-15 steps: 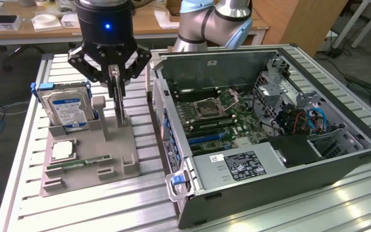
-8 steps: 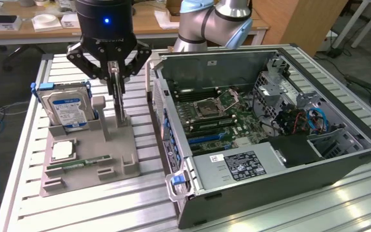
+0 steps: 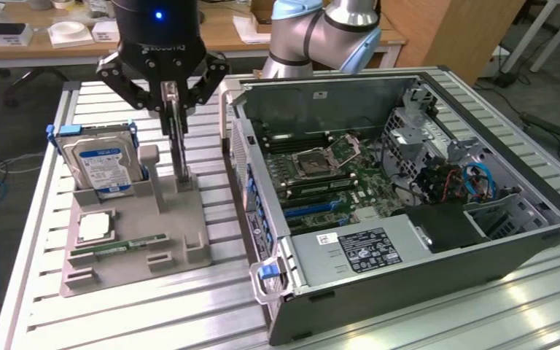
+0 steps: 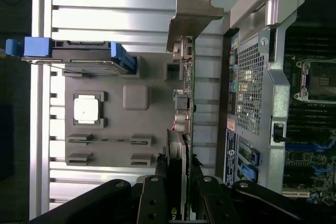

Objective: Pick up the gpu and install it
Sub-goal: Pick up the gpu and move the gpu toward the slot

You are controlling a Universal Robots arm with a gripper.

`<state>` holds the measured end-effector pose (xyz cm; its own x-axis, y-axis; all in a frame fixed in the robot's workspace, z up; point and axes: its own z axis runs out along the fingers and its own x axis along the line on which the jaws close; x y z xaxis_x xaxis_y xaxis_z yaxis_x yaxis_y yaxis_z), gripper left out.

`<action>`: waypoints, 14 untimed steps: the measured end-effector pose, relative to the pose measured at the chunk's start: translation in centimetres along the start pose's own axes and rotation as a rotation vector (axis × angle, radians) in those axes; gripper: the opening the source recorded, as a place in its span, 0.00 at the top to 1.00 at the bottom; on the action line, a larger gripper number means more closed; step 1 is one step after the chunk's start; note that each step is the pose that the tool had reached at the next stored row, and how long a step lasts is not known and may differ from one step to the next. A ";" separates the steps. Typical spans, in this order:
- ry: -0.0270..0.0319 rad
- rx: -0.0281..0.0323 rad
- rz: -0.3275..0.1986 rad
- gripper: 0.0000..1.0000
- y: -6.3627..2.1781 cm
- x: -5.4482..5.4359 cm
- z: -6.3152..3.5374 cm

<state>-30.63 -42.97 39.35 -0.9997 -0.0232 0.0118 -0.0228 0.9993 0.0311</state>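
Black robot hand (image 3: 170, 103) clamped on top of thin dark gpu card (image 3: 178, 153), edge-on, upright above grey moulded holder (image 3: 178, 219) on slatted metal surface (image 3: 114, 321). Card's face hidden; lower end at holder slot, seated or lifted unclear.

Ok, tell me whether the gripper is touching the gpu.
Touching. The wrist view shows the gripper closed on the gpu, one finger flat against each face of the card's end.
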 end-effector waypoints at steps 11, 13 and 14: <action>-0.0001 -0.0001 0.000 0.73 0.04 0.0 -1.28; 0.0000 0.0000 0.000 0.73 0.05 0.0 -1.50; 0.0001 0.0001 0.000 0.73 0.05 0.0 -1.63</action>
<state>-30.62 -42.97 40.98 -0.9997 -0.0232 0.0119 -0.0228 0.9993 0.0310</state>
